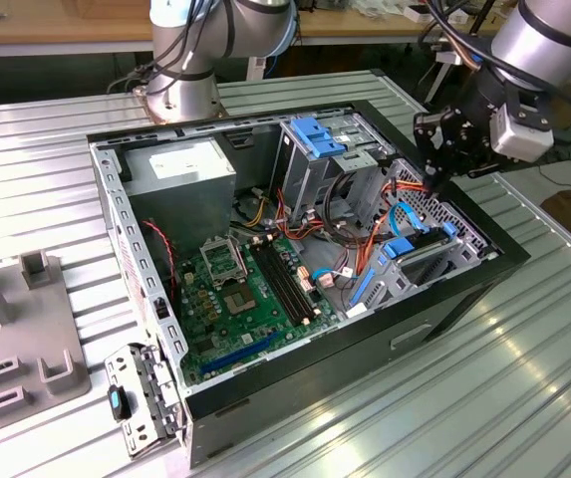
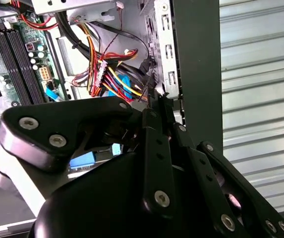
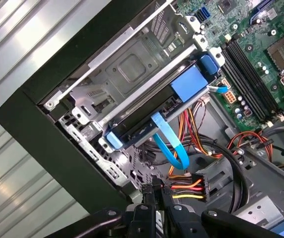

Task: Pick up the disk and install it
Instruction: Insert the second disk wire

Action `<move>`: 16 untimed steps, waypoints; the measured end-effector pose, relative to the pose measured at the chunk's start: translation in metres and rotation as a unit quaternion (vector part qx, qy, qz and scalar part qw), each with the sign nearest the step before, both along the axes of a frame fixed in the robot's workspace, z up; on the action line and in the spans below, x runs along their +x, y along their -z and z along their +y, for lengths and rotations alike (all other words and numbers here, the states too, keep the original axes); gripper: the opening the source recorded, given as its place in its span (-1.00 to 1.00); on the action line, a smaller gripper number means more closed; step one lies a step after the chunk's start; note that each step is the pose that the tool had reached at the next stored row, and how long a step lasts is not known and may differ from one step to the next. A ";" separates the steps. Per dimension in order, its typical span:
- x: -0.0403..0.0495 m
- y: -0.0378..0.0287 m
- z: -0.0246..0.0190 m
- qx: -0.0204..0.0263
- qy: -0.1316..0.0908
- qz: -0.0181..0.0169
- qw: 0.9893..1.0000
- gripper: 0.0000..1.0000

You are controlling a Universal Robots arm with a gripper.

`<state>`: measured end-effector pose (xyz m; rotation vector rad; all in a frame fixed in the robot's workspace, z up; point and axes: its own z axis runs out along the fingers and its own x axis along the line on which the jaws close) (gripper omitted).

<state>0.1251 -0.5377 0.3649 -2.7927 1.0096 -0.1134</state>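
The disk [image 1: 421, 255] lies slotted in the lower drive bay at the open computer case's [image 1: 444, 319] right side in the exterior view, with blue rails at both ends. In the first wrist view the disk [image 3: 146, 115] shows as a dark slab under a metal bracket, with a blue cable leaving its edge. My gripper [image 1: 432, 181] hangs just above the bay, near the case's right wall. In both wrist views the black fingers [image 2: 150, 106] are nearly shut with something thin between them. The gripper's tips [image 3: 154, 191] hover close to a bundle of red, yellow and black wires.
Inside the case are a green motherboard [image 1: 240, 289], a grey power supply [image 1: 180, 164] and a metal cage with a blue top [image 1: 320, 134]. Loose cables [image 1: 365, 239] run between them. Grey fixtures [image 1: 26, 339] stand at the exterior view's left. The ribbed metal table [image 1: 504, 398] stretches around the case.
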 end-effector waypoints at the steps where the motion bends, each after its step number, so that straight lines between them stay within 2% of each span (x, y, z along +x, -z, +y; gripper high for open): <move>1: 0.0000 -0.0001 0.0001 0.000 0.000 0.000 1.000 -0.67; 3: 0.0000 0.0001 0.0001 0.000 0.004 0.000 1.000 -0.67; 5: 0.0000 0.0001 0.0001 0.000 0.019 0.000 1.000 -0.67; 6: 0.0000 0.0001 0.0001 0.000 0.033 0.000 0.999 -0.67; 7: 0.0000 0.0002 0.0001 0.000 0.050 0.000 0.999 -0.67; 8: 0.0000 0.0001 0.0001 0.000 0.073 0.000 0.997 -0.67; 10: 0.0000 0.0002 0.0001 0.000 0.090 0.000 0.996 -0.67; 12: 0.0000 0.0003 0.0001 0.000 0.125 0.000 0.992 -0.67; 15: -0.0001 0.0002 0.0001 0.000 0.127 0.000 0.992 -0.67; 16: 0.0000 0.0004 0.0001 0.000 0.130 0.000 0.991 -0.67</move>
